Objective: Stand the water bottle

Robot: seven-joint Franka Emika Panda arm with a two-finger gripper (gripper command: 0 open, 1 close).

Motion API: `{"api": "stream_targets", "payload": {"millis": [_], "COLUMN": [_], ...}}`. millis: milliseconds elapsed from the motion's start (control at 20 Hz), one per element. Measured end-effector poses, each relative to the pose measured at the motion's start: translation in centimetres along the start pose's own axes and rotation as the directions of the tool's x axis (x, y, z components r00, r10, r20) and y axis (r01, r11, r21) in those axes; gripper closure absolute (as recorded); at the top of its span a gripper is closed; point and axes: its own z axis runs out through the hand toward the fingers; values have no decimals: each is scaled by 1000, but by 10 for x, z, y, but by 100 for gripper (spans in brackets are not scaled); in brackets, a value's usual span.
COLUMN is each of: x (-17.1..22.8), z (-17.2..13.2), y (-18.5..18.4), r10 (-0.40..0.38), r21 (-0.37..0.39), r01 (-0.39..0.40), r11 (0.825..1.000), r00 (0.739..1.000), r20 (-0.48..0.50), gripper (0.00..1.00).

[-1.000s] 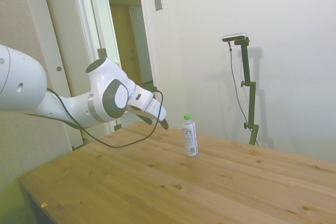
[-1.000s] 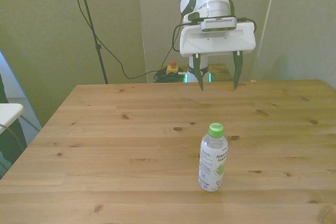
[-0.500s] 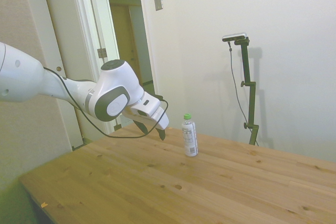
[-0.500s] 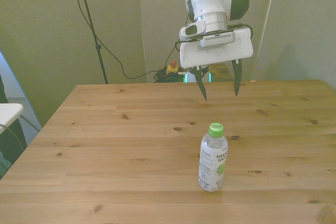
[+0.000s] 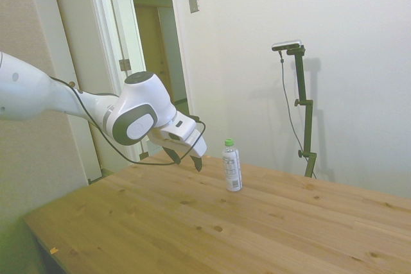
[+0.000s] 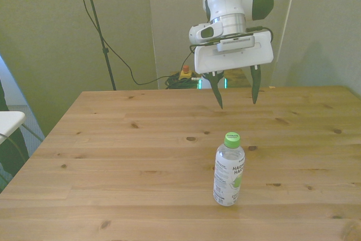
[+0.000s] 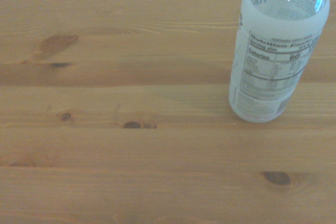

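The water bottle (image 6: 229, 170) stands upright on the wooden table, a small clear bottle with a green cap and a white printed label; it also shows in the side view (image 5: 231, 166) and close up in the wrist view (image 7: 275, 51). My gripper (image 6: 236, 95) hangs open in the air above the table, behind the bottle and well apart from it, with nothing between its dark fingers. In the side view the gripper (image 5: 186, 158) sits to the left of the bottle, a short gap away.
The wooden table (image 6: 113, 156) stretches wide around the bottle. A dark cable (image 5: 128, 158) loops under the arm's wrist. A doorway (image 5: 154, 43) opens behind the arm.
The arm has swung its wrist and brought the gripper slightly lower and nearer the bottle over the last second. The bottle has not moved.
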Motion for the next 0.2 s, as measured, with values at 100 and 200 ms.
{"api": "stream_targets", "payload": {"millis": [100, 200], "x": [-4, -10], "z": [-2, -6], "y": [0, 2], "r10": [9, 27], "r21": [-12, -22], "r01": [-8, -26], "r11": [1000, 999], "r00": [1000, 999], "r20": [14, 25], "gripper": [0, 0]}}
